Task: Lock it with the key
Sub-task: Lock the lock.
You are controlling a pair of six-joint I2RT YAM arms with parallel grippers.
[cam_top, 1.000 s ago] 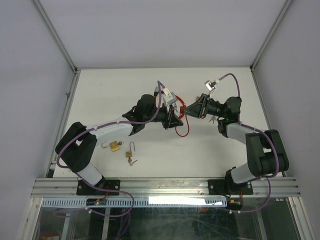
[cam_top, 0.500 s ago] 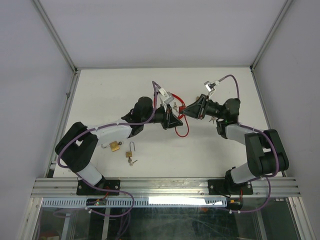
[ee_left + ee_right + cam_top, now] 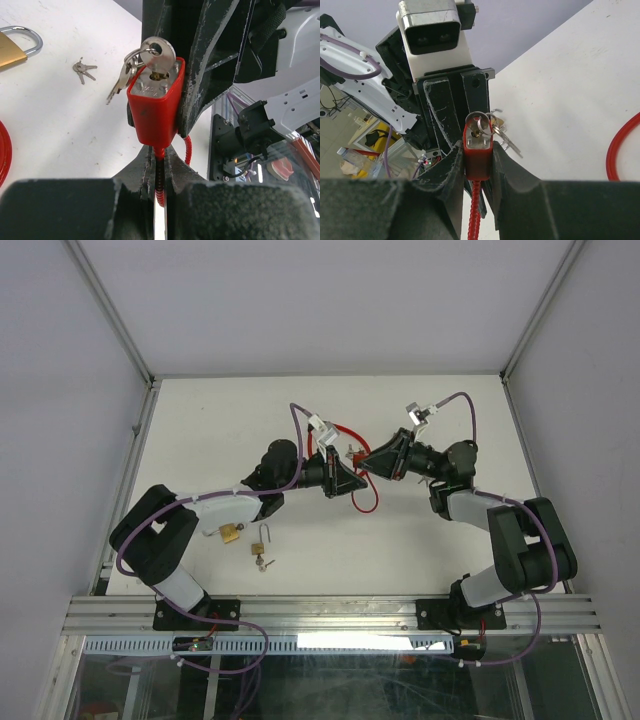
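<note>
Right gripper (image 3: 478, 152) clamps the lock (image 3: 152, 107) — key (image 3: 159, 54) seated, ready to turn. Left gripper (image 3: 159, 162), pinching the cable (image 3: 189, 150), braces it.

Robot lab cell: aluminium frame (image 3: 330, 612), white enclosure walls (image 3: 320, 300).

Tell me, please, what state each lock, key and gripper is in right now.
Red cable lock: held off the table, key inserted.
Key: seated in the lock, spare keys dangling from its ring.
Left gripper: shut on the red cable.
Right gripper: shut on the lock body.
Brass padlock: lying on the table, shackle apparently open.
</note>
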